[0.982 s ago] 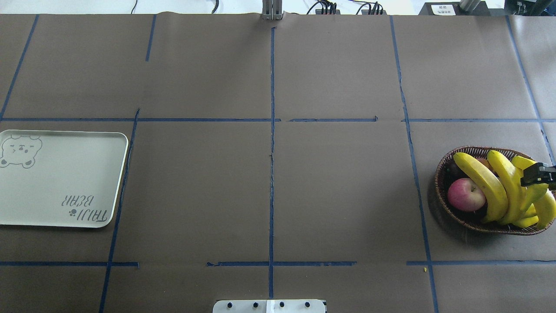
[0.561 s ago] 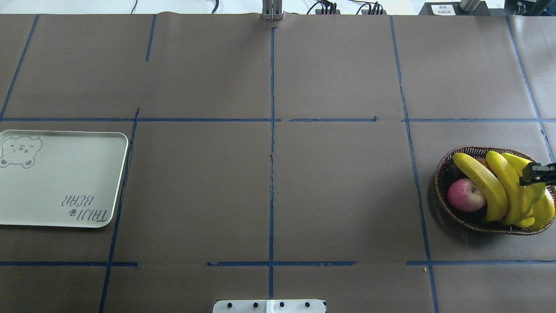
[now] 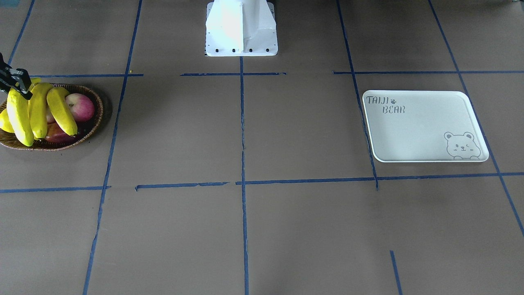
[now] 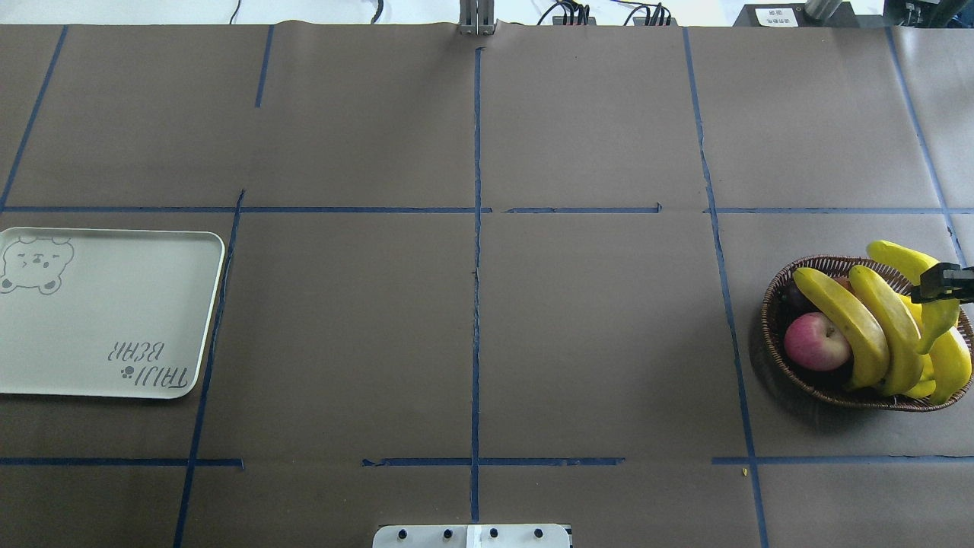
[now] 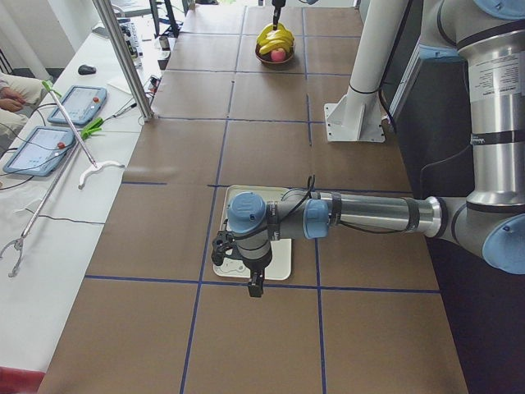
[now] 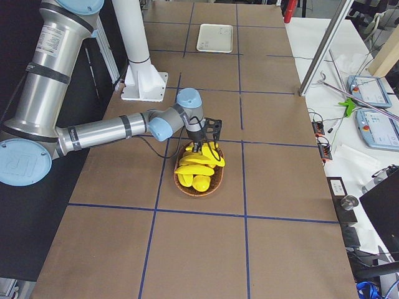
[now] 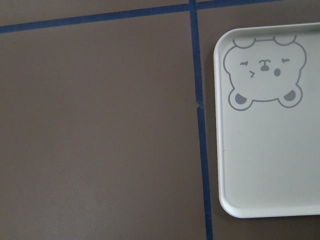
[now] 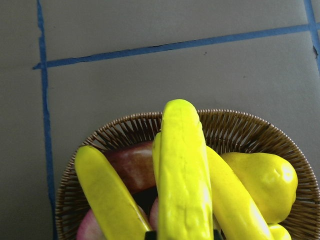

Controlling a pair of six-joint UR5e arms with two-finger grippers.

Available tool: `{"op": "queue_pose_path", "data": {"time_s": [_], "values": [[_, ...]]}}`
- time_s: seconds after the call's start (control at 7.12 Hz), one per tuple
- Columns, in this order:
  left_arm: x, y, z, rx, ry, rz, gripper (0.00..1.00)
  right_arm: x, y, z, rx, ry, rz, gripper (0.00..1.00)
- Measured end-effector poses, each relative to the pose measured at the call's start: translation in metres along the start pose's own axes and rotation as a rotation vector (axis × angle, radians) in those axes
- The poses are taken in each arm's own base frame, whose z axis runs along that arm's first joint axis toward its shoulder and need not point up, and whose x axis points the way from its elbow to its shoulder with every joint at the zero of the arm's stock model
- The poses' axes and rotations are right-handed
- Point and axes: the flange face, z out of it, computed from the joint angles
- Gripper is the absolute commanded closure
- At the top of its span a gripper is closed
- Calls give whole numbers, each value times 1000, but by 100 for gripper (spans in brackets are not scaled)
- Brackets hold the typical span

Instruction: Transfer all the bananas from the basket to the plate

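Note:
My right gripper (image 4: 943, 283) is shut on a yellow banana (image 4: 898, 259) and holds it above the right side of the brown wicker basket (image 4: 784, 365), its tip out past the far rim. In the right wrist view this banana (image 8: 182, 185) runs up the middle. Other bananas (image 4: 845, 320) lie in the basket. The white plate (image 4: 106, 320) with the bear drawing sits bare at the far left. In the exterior left view my left gripper (image 5: 256, 286) hangs by the plate's edge (image 5: 283, 267); I cannot tell if it is open or shut.
A red apple (image 4: 816, 341) lies in the basket's left part, and a stubby yellow pear (image 8: 265, 180) sits beside the bananas. Blue tape lines cross the brown table cover. The robot's white base (image 3: 241, 28) stands at mid-table on the robot's side.
The right gripper has lifted its banana out of the pile; the banana's far tip now sits beyond the basket's rim. The basket and plate have stayed put.

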Motion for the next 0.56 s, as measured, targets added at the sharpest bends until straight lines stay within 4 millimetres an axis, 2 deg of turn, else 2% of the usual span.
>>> {"op": "queue_pose_path", "data": {"time_s": [0.28,0.56], "values": [[40,-17,-24,56,-7,92,0,-26,-5,-23,39,-54,-27,99],[83,-61,-61,178,31,182,0,-67,-17,-31,61,-129,-88,99]]}}
